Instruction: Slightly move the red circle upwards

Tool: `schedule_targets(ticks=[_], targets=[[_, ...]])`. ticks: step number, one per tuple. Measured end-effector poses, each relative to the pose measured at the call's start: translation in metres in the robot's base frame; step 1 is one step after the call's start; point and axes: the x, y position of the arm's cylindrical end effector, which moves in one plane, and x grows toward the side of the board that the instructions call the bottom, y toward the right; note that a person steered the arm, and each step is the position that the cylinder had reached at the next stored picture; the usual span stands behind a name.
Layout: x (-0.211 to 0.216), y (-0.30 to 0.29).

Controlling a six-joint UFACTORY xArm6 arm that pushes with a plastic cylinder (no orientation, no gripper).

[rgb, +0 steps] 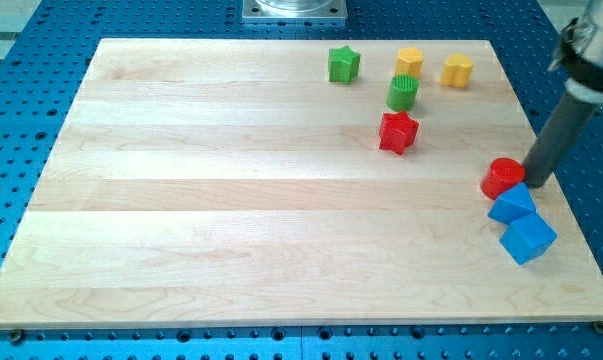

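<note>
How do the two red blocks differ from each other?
The red circle is round, while the red star has points. The red circle sits at the view's right edge beside my tip and a blue block; the red star lies nearer the view's top, just below the green circle. Both are red.

Toward the upper right of the wooden board [231, 200] a green star [344, 64] sits left of two yellow blocks [409, 61] [458, 70], with a green round block [403, 93] just below the nearer yellow one and a red star [398, 132] touching it underneath. Down at the right edge, two blue blocks [511, 204] [528, 238] lie one just below the other. Blue perforated metal [21, 120] surrounds the board.
</note>
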Motion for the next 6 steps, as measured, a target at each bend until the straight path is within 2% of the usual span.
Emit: schedule_targets(ticks=[1, 2, 3, 4, 5, 6], targets=[[0.006, -0.07], [0.016, -0.087], [0.062, -0.09], [0.054, -0.136], [0.035, -0.136], [0.064, -0.142]])
